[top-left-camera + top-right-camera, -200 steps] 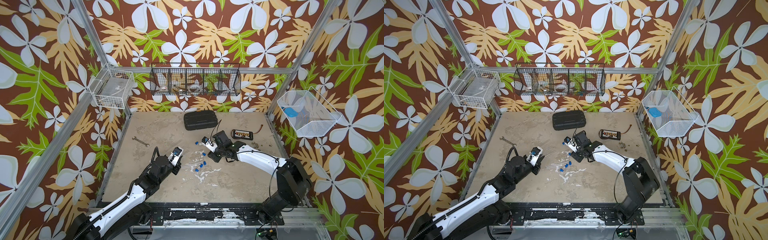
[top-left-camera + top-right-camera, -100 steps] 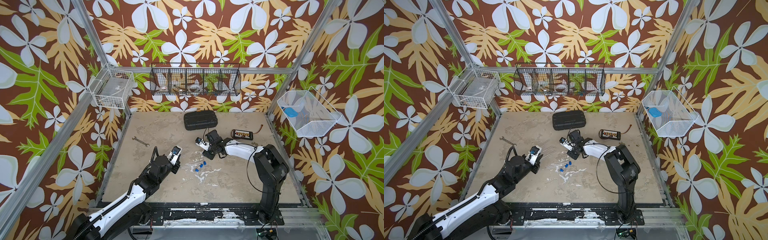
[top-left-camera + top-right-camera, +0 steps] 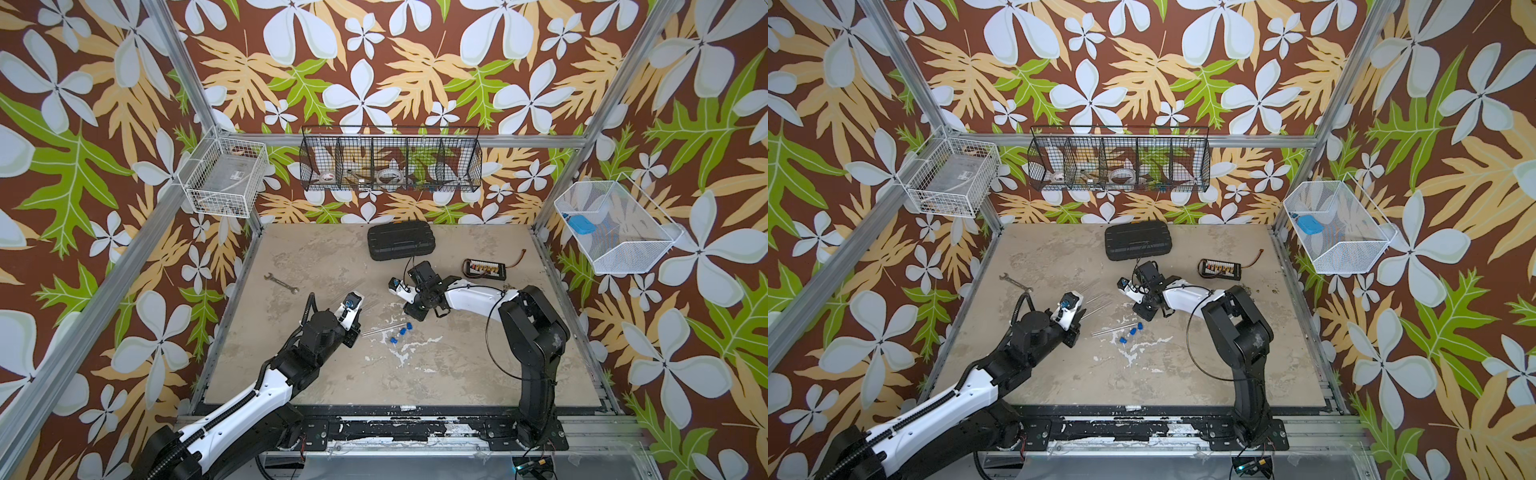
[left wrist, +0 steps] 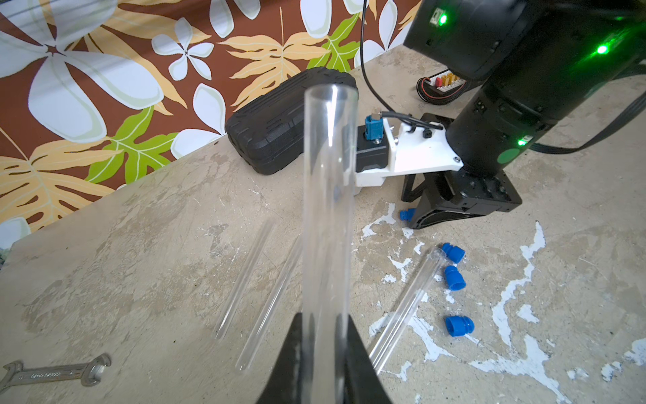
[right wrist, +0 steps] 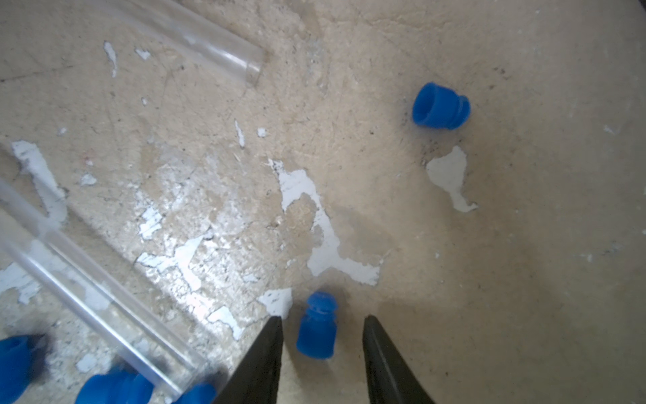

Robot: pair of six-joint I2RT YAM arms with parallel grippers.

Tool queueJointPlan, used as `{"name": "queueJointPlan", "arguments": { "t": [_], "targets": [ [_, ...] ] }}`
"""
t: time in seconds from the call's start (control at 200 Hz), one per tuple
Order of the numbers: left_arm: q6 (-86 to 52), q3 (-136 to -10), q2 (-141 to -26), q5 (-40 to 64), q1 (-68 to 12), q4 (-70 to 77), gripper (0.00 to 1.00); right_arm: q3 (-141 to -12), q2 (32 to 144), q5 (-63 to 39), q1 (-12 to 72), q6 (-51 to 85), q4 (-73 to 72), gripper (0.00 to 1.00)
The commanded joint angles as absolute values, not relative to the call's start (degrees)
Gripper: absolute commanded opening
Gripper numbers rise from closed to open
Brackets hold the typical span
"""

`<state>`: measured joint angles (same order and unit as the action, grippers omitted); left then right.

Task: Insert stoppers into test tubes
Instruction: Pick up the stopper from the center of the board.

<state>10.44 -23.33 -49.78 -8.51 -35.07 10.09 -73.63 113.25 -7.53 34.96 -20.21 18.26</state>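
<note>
None of the tubes in view has a stopper in it, so I judge the task barely begun. The left gripper, at the bottom centre of its wrist view, is clamped on one clear tube that runs up the middle of the frame, open mouth at the top. The right gripper has its fingers spread either side of a blue stopper lying on the table at the lower centre of its wrist view. A gap shows on each side, so nothing is pinched. Another stopper lies apart at the upper right, and three more stoppers crowd the lower left corner beside a lying tube. What is left is to grasp this stopper, press it into the held tube, and then do the same for the others.

Three tubes lie loose on the table in the left wrist view; a fifth I cannot find. In both top views the tubes are faint streaks, and the right gripper covers the stopper beneath it. The held tube's lower end is cut off at the frame's bottom edge.
</note>
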Motion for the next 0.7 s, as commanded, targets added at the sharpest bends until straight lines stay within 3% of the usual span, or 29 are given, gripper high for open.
{"name": "queueJointPlan", "arguments": {
  "t": [0.0, 0.696],
  "targets": [
    [10.13, -23.73, -49.66, -8.26, -35.01, 11.61, 0.0, -73.75, 113.47, -7.73, 34.86, -20.63, 18.98, 0.39],
    [10.28, -23.91, -49.73, -8.03, -34.94, 11.84, 0.0, -74.18, 114.42, -7.98, 34.89, -21.23, 20.08, 0.27]
  ]
}}
